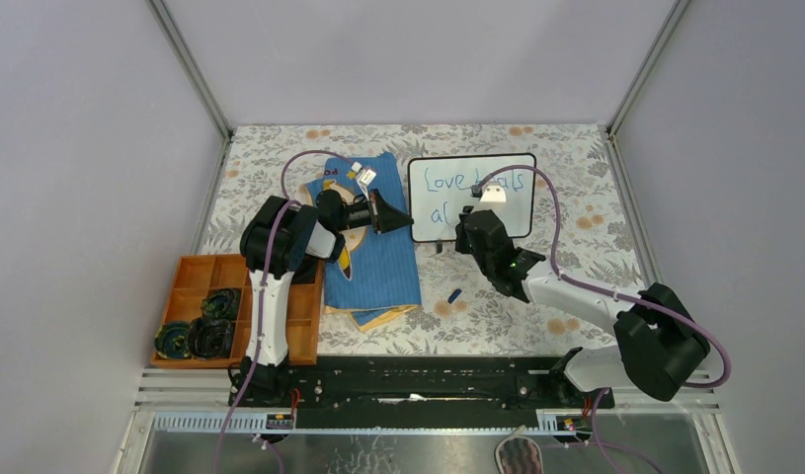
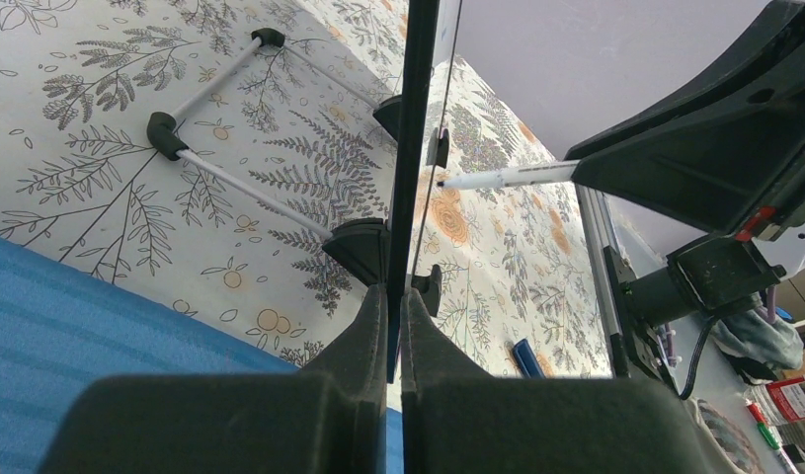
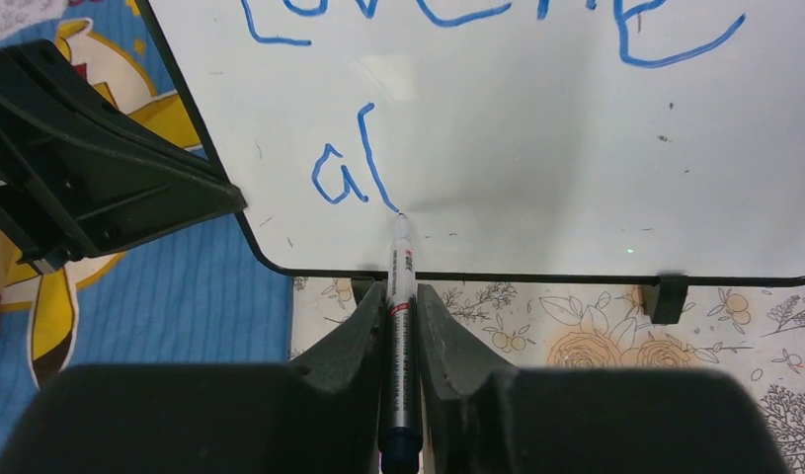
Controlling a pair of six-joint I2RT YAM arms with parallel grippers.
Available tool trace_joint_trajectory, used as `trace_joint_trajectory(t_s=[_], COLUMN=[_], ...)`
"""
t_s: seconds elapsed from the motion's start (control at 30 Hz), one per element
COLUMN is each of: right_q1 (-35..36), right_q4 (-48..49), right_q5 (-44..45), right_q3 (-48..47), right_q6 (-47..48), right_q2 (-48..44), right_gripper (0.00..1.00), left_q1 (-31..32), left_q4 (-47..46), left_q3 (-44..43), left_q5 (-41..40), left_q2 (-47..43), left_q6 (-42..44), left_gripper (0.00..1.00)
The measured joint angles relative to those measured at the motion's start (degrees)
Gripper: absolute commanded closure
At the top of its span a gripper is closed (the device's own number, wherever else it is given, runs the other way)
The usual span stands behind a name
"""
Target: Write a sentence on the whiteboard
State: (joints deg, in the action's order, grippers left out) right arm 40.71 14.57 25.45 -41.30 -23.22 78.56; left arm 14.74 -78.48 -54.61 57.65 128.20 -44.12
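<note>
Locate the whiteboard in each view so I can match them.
Top external: whiteboard, upper centre.
Left wrist: edge-on, dark vertical strip clamped in left gripper.
Right wrist: fills upper frame, marker tip at it.
Shared landmark: blue cartoon-print cloth beside it.

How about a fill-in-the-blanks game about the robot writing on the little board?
1. The marker in the right gripper writes in ____ ink.
2. The left gripper is shut on the edge of the ____.
3. The second line of the sentence reads only ____ at this point.

Missing words: blue; whiteboard; al.
</note>
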Motion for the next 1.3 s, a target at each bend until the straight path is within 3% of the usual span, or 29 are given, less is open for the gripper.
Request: trace_joint_trajectory(t_s=[0.33, 1.3], right_q1=[-0.3, -2.8], right_q4=[-0.6, 0.1], right_q5=[1.0, 0.9], right_q3=[-0.2, -6.2], right_q6=[0.7, 2.4], right_q2=[-4.0, 0.4], right_gripper=[1.0, 1.0], left_q1=[0.0, 0.0], left_q4=[0.0, 0.0], left_q3=[0.0, 0.0], left_q5=[0.0, 0.0], left_q2=[0.0, 0.0], left_q6=[0.0, 0.0], left_gripper=[1.0, 1.0])
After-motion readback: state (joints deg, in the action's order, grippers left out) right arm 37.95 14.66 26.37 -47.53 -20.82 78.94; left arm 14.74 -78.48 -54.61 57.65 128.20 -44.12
